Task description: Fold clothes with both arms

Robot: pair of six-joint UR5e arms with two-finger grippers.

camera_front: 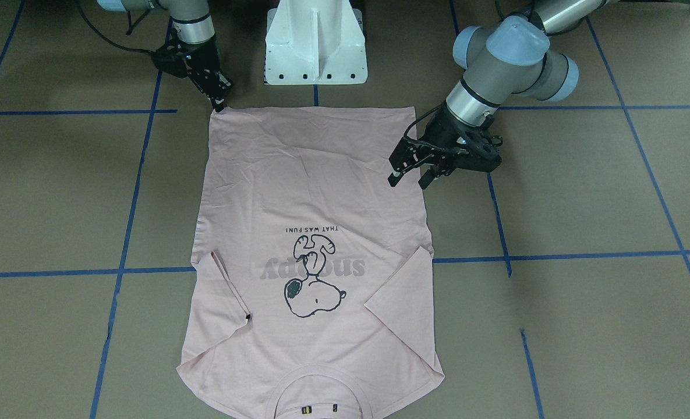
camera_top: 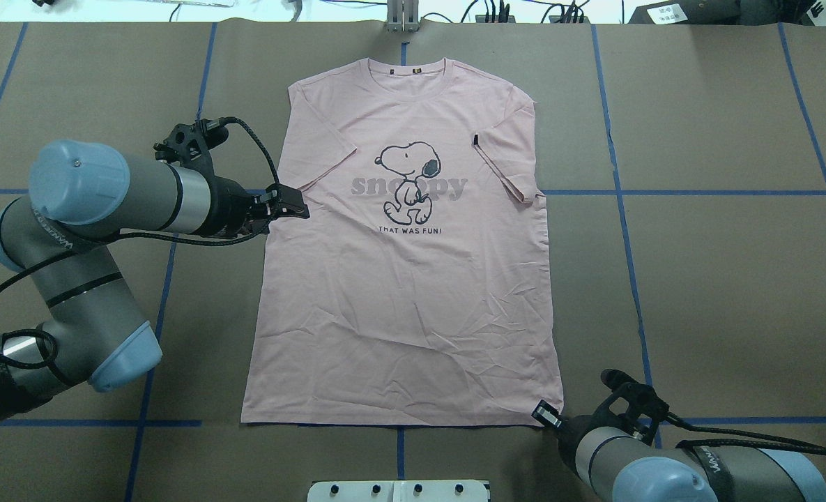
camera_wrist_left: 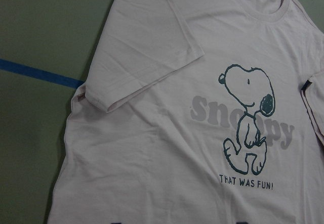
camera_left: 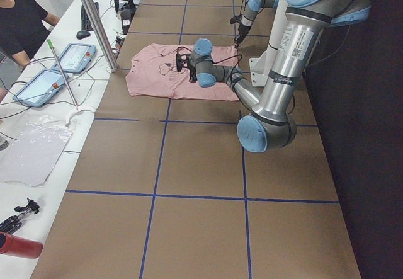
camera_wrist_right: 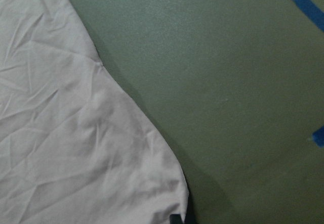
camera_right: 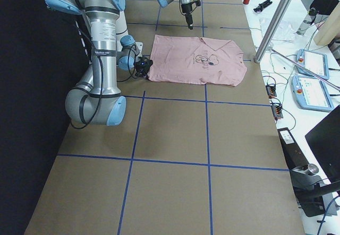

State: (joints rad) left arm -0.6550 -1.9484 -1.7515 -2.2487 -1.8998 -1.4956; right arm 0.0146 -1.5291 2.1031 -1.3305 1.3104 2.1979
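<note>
The pale pink T-shirt [camera_front: 315,174] lies flat and face up on the brown table, collar away from the robot, both sleeves folded in over the chest. Its dog print [camera_top: 409,178] shows in the overhead view. My left gripper [camera_front: 409,179] hangs open just above the shirt's left side edge [camera_top: 273,230], below the folded sleeve [camera_wrist_left: 152,77], with nothing between its fingers. My right gripper [camera_front: 219,105] is down at the hem's right corner [camera_top: 555,408], shut on that corner. In the right wrist view the cloth [camera_wrist_right: 61,133] runs to the dark fingertip [camera_wrist_right: 177,219].
The white pedestal base [camera_front: 315,52] stands just behind the hem. Blue tape lines [camera_top: 618,192] cross the table. Beyond the collar side, a side bench holds control tablets [camera_left: 72,55], a metal post [camera_left: 94,21] stands there, and a seated person [camera_left: 22,21] is nearby.
</note>
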